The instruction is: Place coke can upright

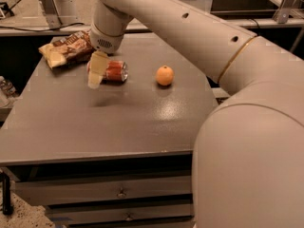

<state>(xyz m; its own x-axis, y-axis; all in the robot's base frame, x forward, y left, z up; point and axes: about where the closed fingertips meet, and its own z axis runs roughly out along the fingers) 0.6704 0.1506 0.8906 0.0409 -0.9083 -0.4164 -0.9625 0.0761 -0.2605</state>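
The coke can (114, 71), red with a silver end, lies on its side on the grey table (114, 122), toward the back left. My gripper (96, 71) hangs from the arm directly in front of the can's left end, its pale fingers (97, 66) pointing down and covering part of the can. The gripper sits slightly above the table surface, casting a shadow below it.
An orange (165, 75) sits to the right of the can. A brown-and-yellow snack bag (66, 48) lies at the back left corner. My large arm (199, 37) sweeps across the right side of the view. Drawers (118, 192) sit under the table.
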